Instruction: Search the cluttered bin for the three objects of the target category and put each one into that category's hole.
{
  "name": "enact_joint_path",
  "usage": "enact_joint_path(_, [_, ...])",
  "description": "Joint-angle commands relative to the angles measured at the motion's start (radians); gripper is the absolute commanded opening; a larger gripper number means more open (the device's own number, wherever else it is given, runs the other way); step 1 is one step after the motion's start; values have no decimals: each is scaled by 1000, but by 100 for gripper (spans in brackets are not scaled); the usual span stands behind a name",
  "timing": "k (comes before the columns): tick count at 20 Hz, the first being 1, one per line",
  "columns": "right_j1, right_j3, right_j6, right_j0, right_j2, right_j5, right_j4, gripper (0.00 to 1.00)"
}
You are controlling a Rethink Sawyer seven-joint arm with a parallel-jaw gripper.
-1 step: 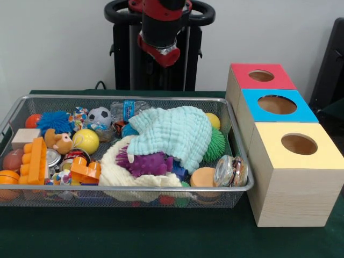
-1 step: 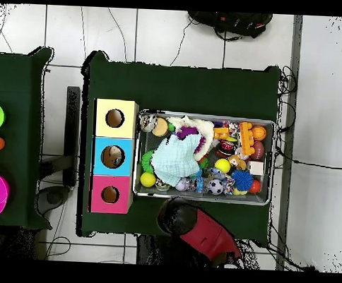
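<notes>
silver wire mesh bin (image 1: 134, 99) sits on the dark green table (image 1: 161, 236), long side facing the front camera, filled nearly rim to rim. pale mint cloth (image 1: 174, 134) lies crumpled over the centre-right of the pile, on top of a cream fuzzy cloth (image 1: 121, 174) and a purple spiky toy (image 1: 145, 162). left half: orange block piece (image 1: 36, 160), yellow ball (image 1: 86, 141), blue spiky ball (image 1: 55, 121), small soccer ball (image 1: 99, 115), wooden block (image 1: 24, 137) against the left wall. near right corner: glass jar (image 1: 231, 171) on its side touching the right rim, orange disc (image 1: 203, 176) just beside it. green spiky ball (image 1: 216, 144) and a yellow ball (image 1: 213, 120) are pressed to the right wall. little bare mesh shows anywhere inside.

three wooden boxes stand in a row just right of the bin, touching one another: red-topped box (image 1: 262, 76) far, blue-topped box (image 1: 277, 105) middle, yellow-topped box (image 1: 298, 145) near. each has one round hole on top. a narrow gap separates the bin's right rim from the boxes.

target category cannot be told from the frames.

gripper (image 1: 159, 52) hangs beyond the bin's far edge, above rim height, apart from all objects; open green table runs along the near side. cannot tell whether the jaws are open or closed.
</notes>
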Motion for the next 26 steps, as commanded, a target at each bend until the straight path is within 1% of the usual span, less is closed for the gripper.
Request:
enact_joint_path(1, [4,38,310,-65,-78,93,113,100])
enact_joint_path(3, [-12,44,322,-76,-73,107,110,100])
enact_joint_path(4, [-39,38,330,-60,-95,150,99,100])
enact_joint_path(7, [-120,-19,362,7,-182,328,41,100])
enact_joint_path(9, [-181,-52,364,33,-225,427,14,100])
enact_joint_path(10, [-207,-81,308,40,-244,443,-22,100])
enact_joint_path(14, [-331,-30,-18,-48,-128,331,-102,100])
enact_joint_path(16, [-419,-1,-160,-92,-57,302,-112,100])
enact_joint_path(18, [-500,58,-312,-160,50,245,-98,100])
enact_joint_path(20, [-560,130,-435,-224,153,190,-58,100])
enact_joint_path(21, [-572,162,-493,-254,202,164,-41,100])
enact_joint_path(22, [-580,201,-575,-309,274,120,-24,100])
enact_joint_path(23, [-564,199,-665,-352,341,118,-71,100])
enact_joint_path(24, [-540,189,-729,-393,400,113,-132,100])
enact_joint_path(25, [-519,179,-763,-414,446,114,-197,100])
enact_joint_path(26, [-503,196,-805,-457,524,67,-237,100])
